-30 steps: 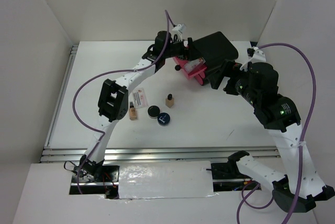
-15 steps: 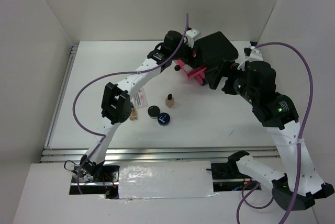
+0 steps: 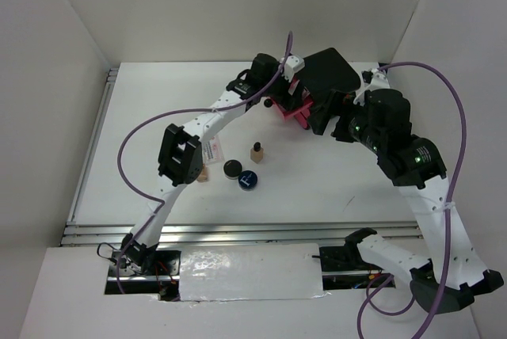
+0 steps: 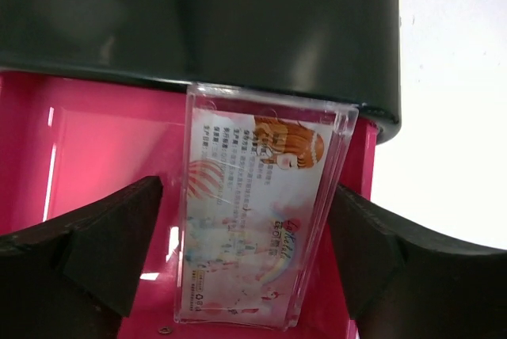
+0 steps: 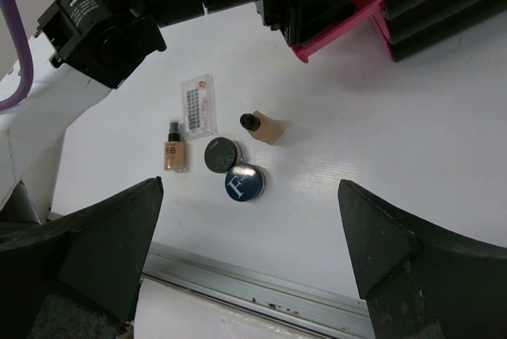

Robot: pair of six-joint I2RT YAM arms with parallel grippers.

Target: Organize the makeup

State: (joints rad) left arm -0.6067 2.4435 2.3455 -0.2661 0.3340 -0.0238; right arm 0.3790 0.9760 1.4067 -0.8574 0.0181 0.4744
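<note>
In the left wrist view a clear plastic case leans in the pink drawer (image 4: 95,149), with my left gripper (image 4: 245,200) open around it. From above, that gripper (image 3: 290,95) sits over the drawer (image 3: 291,113). My right gripper (image 5: 248,224) hangs open and empty above the table, beside the black box (image 3: 329,71). On the table lie a second clear plastic case, a tan BB bottle (image 5: 176,154), another tan bottle (image 5: 264,127), a black compact (image 5: 222,155) and a dark-blue compact (image 5: 245,182).
The black box's dark top (image 4: 198,14) overhangs the back of the drawer. The left arm's elbow (image 3: 181,153) partly hides the BB bottle from above. A metal rail (image 5: 261,287) runs along the table's near edge. White walls enclose three sides.
My left gripper has turned and moved lower at the drawer. The right arm has shifted slightly left. The table items have not moved.
</note>
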